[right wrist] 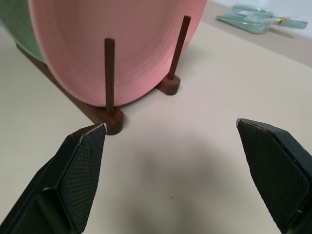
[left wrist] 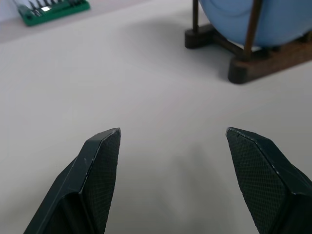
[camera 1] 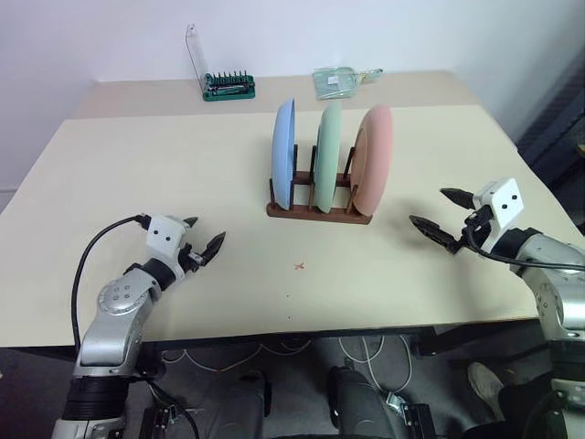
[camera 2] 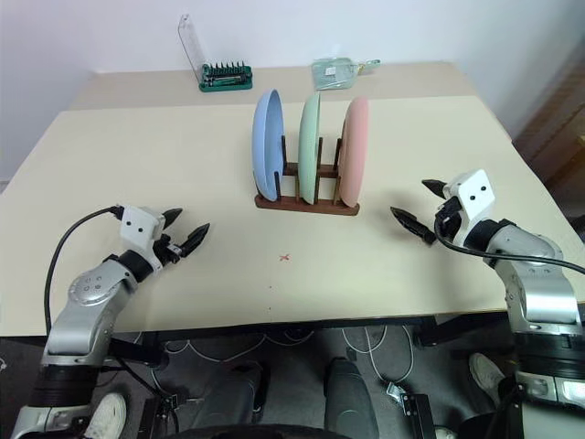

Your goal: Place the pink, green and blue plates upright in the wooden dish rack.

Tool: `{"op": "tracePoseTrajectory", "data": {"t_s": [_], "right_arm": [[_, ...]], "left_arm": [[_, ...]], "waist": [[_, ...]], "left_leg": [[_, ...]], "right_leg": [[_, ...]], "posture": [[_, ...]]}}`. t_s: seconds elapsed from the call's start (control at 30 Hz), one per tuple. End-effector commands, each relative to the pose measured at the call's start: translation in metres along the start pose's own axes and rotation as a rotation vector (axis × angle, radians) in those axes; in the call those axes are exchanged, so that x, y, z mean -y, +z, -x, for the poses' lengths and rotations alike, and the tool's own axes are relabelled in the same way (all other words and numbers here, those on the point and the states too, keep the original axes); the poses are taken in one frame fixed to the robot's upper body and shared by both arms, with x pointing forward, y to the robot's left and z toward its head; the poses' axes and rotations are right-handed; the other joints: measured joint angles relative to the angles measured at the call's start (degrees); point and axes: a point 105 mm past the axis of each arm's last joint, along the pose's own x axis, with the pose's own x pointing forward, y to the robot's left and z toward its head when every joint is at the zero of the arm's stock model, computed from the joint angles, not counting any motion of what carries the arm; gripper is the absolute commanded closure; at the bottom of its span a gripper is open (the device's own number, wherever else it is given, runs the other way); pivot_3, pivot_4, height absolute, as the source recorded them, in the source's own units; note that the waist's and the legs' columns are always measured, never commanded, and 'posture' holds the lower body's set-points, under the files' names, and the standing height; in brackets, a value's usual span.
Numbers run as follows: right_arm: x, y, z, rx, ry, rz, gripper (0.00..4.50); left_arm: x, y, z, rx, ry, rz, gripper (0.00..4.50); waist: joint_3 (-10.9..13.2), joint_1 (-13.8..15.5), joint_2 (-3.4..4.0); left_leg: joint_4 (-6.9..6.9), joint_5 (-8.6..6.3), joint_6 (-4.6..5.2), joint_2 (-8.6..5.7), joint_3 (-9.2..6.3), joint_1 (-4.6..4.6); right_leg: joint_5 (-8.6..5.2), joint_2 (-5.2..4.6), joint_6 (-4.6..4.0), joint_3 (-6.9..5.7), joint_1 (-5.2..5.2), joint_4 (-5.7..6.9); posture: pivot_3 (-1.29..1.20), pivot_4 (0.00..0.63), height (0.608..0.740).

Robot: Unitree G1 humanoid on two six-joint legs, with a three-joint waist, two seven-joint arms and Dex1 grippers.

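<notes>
Readable text: none on any object; no brand, label or number can be made out
Sign: small red x-shaped mark (camera 1: 299, 266) on the table (camera 1: 137, 183), in front of the wooden dish rack (camera 1: 318, 212)

Head stereo pair looks forward and down over the worktop (camera 1: 137, 165) from above; both eyes share the rack (camera 1: 320, 209) mid-scene and both arms. Left wrist cam sits low over the worktop, looking along its tool (left wrist: 173, 161) toward the rack's blue plate (left wrist: 273, 24) end. Right wrist cam, low and closer, faces the pink plate (right wrist: 122, 44) end along its tool (right wrist: 170, 146). Wrist views share the rack.
</notes>
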Motion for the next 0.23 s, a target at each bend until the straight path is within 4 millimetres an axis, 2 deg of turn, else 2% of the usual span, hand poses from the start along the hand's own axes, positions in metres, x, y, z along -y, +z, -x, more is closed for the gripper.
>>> {"op": "tracePoseTrajectory", "data": {"t_s": [0.03, 0.23], "right_arm": [[0.0060, 0.0091, -0.0034, 0.036, -0.001, 0.033, 0.14], [0.0142, 0.0064, -0.0057, 0.026, -0.004, 0.032, 0.14]], "left_arm": [[-0.0013, 0.0107, 0.0038, 0.045, 0.028, -0.018, 0.95], [0.0038, 0.0096, 0.0044, 0.060, 0.052, 0.005, 0.95]], "waist": [[0.00, 0.03, 0.00], [0.00, 0.10, 0.00]], "left_leg": [[0.00, 0.00, 0.00, 0.00, -0.01, 0.00], [0.02, 0.00, 0.00, -0.01, 0.00, -0.01]], "right_leg": [[0.00, 0.00, 0.00, 0.00, 0.00, 0.00], [0.00, 0.00, 0.00, 0.00, 0.01, 0.01]], "posture": [[0.00, 0.150, 0.740], [0.00, 0.150, 0.740]]}}
